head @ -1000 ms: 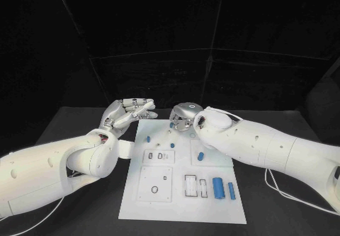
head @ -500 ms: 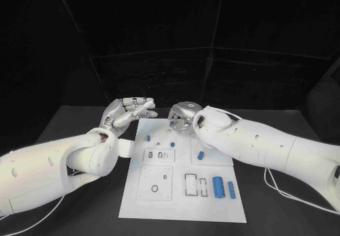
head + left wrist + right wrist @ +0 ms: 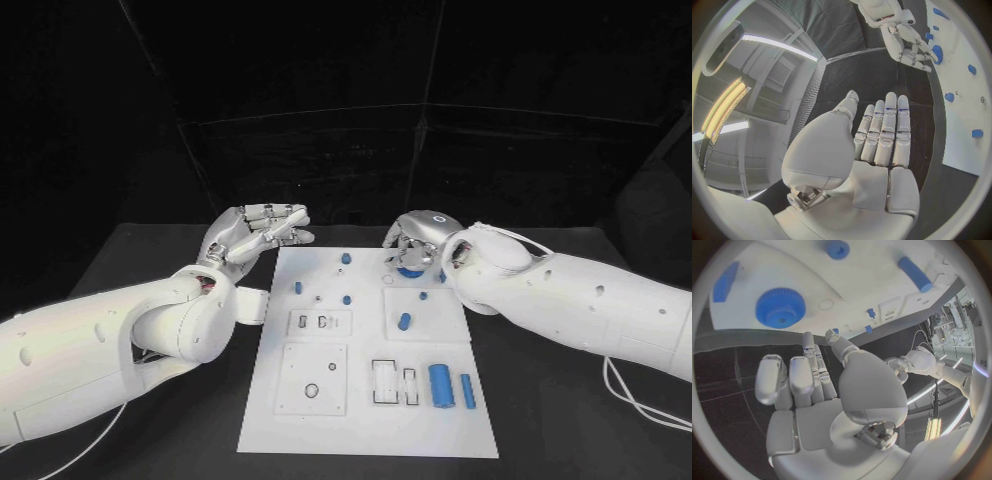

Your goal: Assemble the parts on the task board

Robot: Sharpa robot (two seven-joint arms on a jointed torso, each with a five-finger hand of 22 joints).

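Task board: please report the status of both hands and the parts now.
Left hand open, beside task board. Right hand open, empty, near blue gear. Nothing blocking.

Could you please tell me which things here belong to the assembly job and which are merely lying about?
Job: task board; blue gear; two blue cylinders; small blue pegs; left hand; right hand.

Lying about: white cable on the black table.

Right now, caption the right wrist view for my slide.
Right hand open above the board, fingers empty, blue gear just ahead.
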